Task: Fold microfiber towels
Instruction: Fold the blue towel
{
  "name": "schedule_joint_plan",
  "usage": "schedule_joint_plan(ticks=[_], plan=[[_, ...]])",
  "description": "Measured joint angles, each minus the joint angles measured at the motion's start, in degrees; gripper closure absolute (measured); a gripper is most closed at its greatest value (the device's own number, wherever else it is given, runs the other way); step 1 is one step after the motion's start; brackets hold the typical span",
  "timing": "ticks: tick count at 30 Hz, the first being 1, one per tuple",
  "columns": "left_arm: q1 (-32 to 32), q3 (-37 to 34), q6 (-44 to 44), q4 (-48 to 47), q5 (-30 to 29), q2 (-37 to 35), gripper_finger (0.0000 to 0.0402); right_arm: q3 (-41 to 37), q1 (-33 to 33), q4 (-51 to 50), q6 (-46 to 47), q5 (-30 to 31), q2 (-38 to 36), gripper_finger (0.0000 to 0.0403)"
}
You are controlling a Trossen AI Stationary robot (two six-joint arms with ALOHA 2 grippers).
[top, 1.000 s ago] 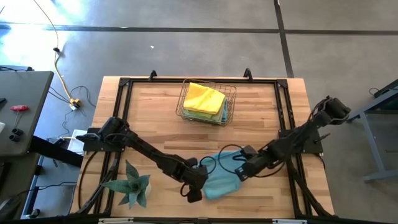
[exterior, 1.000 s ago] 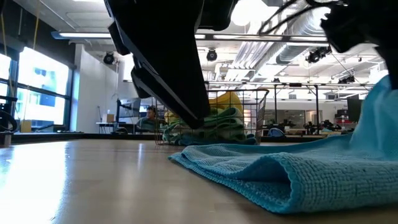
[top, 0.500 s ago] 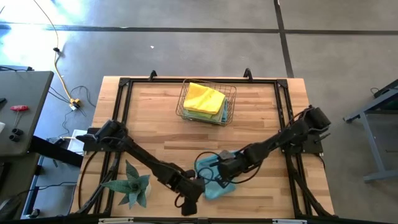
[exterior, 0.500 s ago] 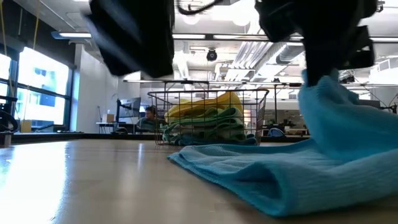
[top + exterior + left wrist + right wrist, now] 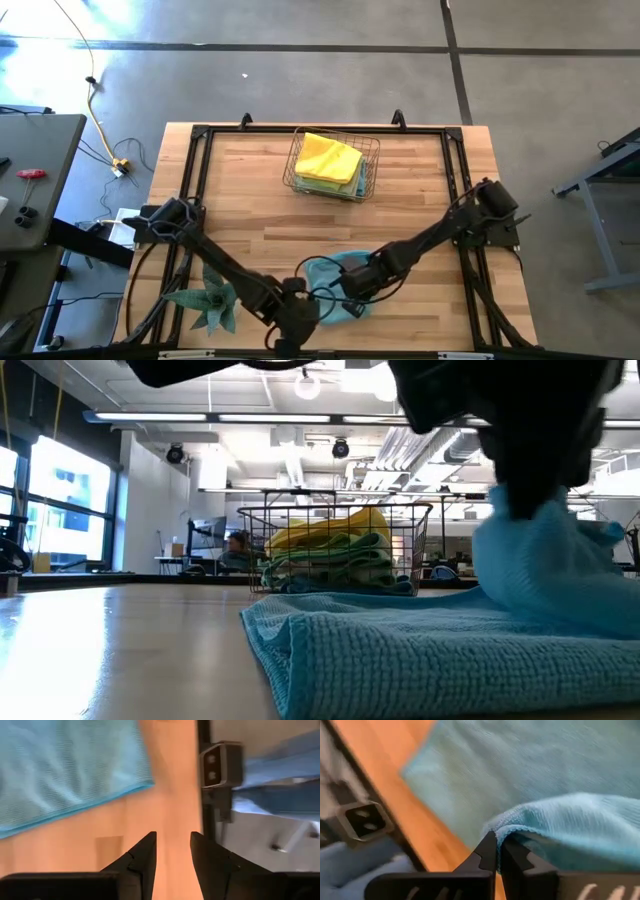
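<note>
- I see the light blue towel (image 5: 338, 288) lying on the wooden bench (image 5: 250, 200) near its front edge, partly doubled over itself.
- My right claw (image 5: 498, 851) is pinched tight on a raised fold of this towel, hovering above the flat part of the cloth. In the low view the lifted bunch (image 5: 545, 565) hangs under the dark arm.
- My left claw (image 5: 172, 852) sits at the bench's front edge, just beside the towel's corner. Its fingers (image 5: 142, 857) stand a narrow gap apart over bare wood, gripping nothing.
- The copper wire basket (image 5: 334, 165) stands near the back of the bench, well apart from the blue towel. A yellow towel (image 5: 328, 156) lies on top inside it, with green and blue cloths beneath.
- A spiky green plant (image 5: 212, 298) stands at the front left, beside the left arm.
</note>
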Motion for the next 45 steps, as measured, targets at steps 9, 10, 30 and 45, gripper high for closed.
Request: schedule_joint_plan(ticks=[9,10,30,45], plan=[[-0.2,0.0,5.5,0.0,-7.8,0.0,0.0291,0.0,4.1,-19.2,1.0,0.0,-0.9,0.0402],[0.2,0.0,6.6,0.6,-8.6,0.0,0.0291,0.0,4.6,-20.2,1.5,0.3,-0.9,0.0402],[9.9,-0.1,10.1,7.0,-6.5,11.8,0.0291,-1.1,9.3,-36.5,14.0,5.7,-10.9,0.0223],[6.6,0.2,7.7,2.9,-3.3,12.9,0.0291,-21.9,15.8,-8.9,42.1,19.0,-17.4,0.0222]])
